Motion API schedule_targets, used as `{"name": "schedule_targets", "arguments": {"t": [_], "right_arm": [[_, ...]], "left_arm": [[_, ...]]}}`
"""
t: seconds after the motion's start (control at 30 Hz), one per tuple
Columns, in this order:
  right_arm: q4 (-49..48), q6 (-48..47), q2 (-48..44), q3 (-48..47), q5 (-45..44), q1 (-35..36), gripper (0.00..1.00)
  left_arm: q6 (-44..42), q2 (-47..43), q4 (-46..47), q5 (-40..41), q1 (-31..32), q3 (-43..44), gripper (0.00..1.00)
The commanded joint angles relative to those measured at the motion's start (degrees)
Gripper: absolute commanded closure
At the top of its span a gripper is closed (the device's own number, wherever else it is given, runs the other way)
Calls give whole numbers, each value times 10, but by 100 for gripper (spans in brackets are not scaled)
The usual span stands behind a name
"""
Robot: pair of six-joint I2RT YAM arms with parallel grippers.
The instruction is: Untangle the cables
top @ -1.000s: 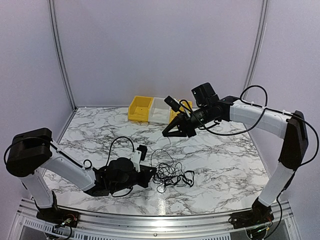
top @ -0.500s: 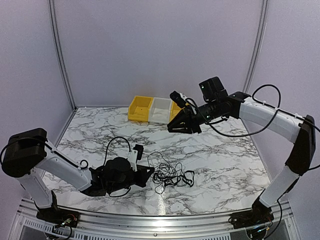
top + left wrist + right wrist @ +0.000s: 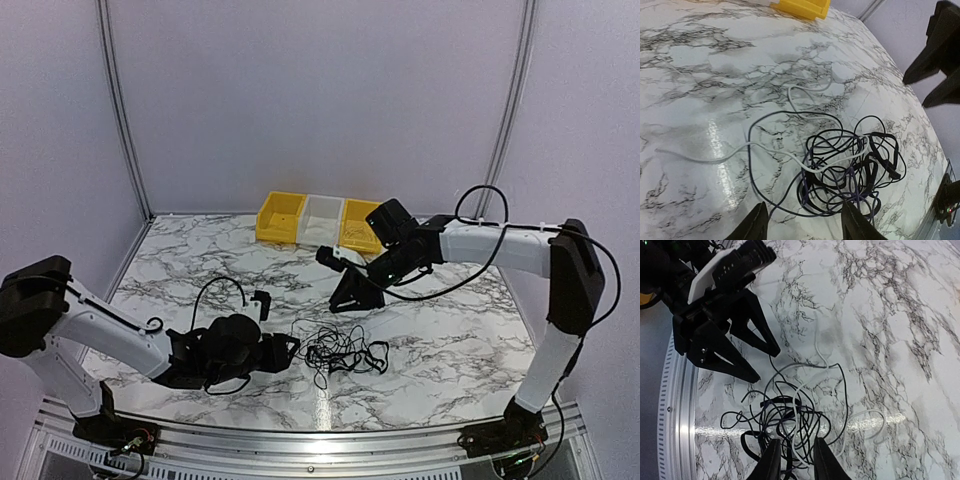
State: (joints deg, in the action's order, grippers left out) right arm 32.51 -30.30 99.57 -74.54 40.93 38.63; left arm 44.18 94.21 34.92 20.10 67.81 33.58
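The cables (image 3: 346, 352) lie in a loose tangle on the marble table, thin black and purple cords with one white cord (image 3: 790, 156) running through them. My left gripper (image 3: 288, 349) sits low at the tangle's left edge, open, with nothing gripped. In the left wrist view the left gripper (image 3: 805, 229) frames the near loops of the cables (image 3: 850, 170). My right gripper (image 3: 349, 299) hovers just behind the tangle, tilted down. In the right wrist view the right gripper (image 3: 797, 462) stands a little open above the cables (image 3: 785, 415), holding nothing.
A yellow bin (image 3: 281, 217), a white bin (image 3: 322, 220) and a second yellow bin (image 3: 358, 226) stand in a row at the table's back edge. The metal rail (image 3: 300, 440) runs along the near edge. Enclosure walls surround the table.
The left gripper has opened and drawn back slightly to the left. The right arm has come down from near the bins to just above the tangle, its jaws parting a little.
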Motion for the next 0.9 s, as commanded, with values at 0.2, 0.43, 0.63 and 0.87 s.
{"name": "schedule_targets", "arguments": {"t": [0.2,0.43,0.63,0.87], "right_arm": [[14,29,105,-113,-83,93,81],[66,51,205,-209,-146,109,76],[117,76,258,-264,-158,111,68],[135,86,280,-272,-173,130,60]], "left_arm": [[113,-183,-264,122,-4,-53,40],[144,-174,-266,163,-12,-72,41],[132,-161,-261,167,-15,-68,41],[137,-174,-239,164,-21,-93,40]]}}
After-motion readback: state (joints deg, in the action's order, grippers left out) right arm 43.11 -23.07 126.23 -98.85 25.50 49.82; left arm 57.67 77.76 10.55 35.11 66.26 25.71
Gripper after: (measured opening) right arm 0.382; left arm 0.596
